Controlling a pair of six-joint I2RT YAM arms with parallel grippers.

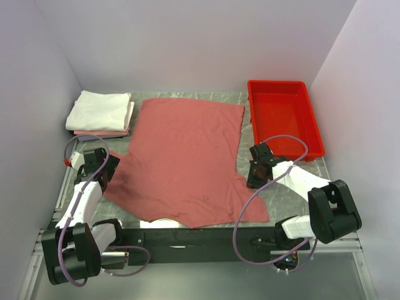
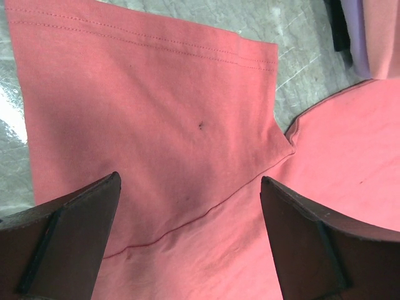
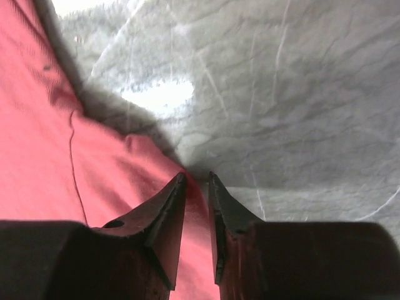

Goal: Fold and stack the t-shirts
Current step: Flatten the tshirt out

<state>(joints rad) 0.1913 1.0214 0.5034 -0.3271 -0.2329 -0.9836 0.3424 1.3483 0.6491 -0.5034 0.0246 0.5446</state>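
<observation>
The salmon-red t-shirt (image 1: pixel 187 156) lies spread flat across the middle of the table, with a sleeve at each lower side. My left gripper (image 1: pixel 105 170) is open and hovers over the left sleeve (image 2: pixel 156 106), one finger (image 2: pixel 69 231) on each side of the shoulder seam, holding nothing. My right gripper (image 1: pixel 251 180) is at the shirt's right edge by the right sleeve, its fingers (image 3: pixel 165 212) closed to a narrow gap with the red fabric edge (image 3: pixel 94 169) between them. A folded white t-shirt (image 1: pixel 100 109) lies on a folded pale pink one (image 1: pixel 103 132) at the back left.
A rigid bright red plastic tray (image 1: pixel 284 115) stands at the back right, empty. Grey walls close in the table at left, back and right. A white patch (image 1: pixel 156 223) shows just under the shirt's near edge. Bare marbled tabletop (image 3: pixel 281 94) lies right of the shirt.
</observation>
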